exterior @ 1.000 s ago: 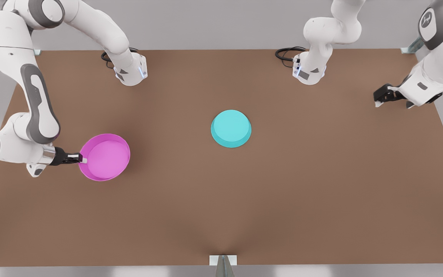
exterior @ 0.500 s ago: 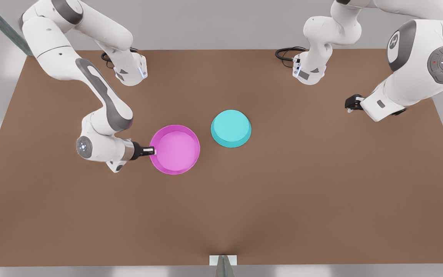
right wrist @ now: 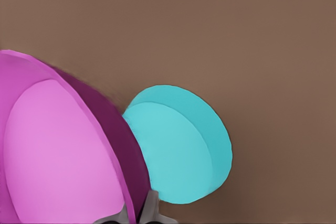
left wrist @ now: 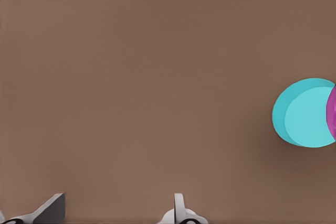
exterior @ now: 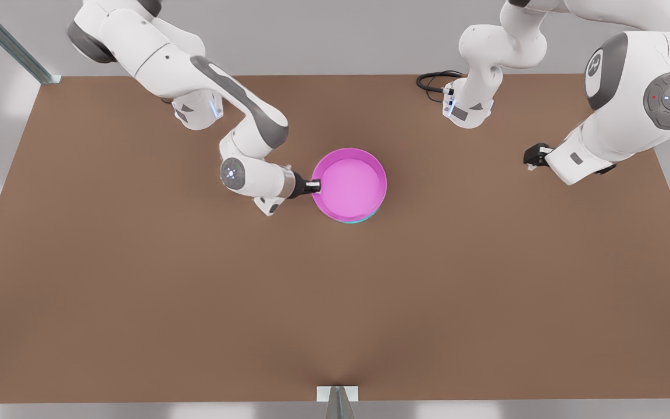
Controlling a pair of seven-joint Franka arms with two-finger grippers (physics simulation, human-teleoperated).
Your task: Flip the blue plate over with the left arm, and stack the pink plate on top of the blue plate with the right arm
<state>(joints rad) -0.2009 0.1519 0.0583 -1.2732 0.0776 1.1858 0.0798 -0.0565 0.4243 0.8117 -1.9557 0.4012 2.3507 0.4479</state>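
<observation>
The pink plate (exterior: 349, 183) (right wrist: 58, 150) hangs rim up directly over the blue plate (exterior: 353, 221), of which a thin turquoise sliver peeks out in the front view. My right gripper (exterior: 313, 185) (right wrist: 140, 214) is shut on the pink plate's rim on the side toward the front view's left. The blue plate (right wrist: 178, 150) (left wrist: 304, 113) lies upside down on the table, flat base up. My left gripper (exterior: 528, 158) (left wrist: 115, 214) waits open above bare table at the front view's right, well away from both plates, with the pink plate's edge (left wrist: 332, 111) in its view.
The brown table (exterior: 137, 302) spreads wide around the plates. Both arm bases (exterior: 198, 107) (exterior: 467, 107) stand at the far edge, with a black cable (exterior: 434, 78) by one. A small metal bracket (exterior: 337, 394) sits at the near edge.
My right gripper has carried the pink plate from the front view's left across the table until it is over the blue plate. The left arm has barely moved in the last half second.
</observation>
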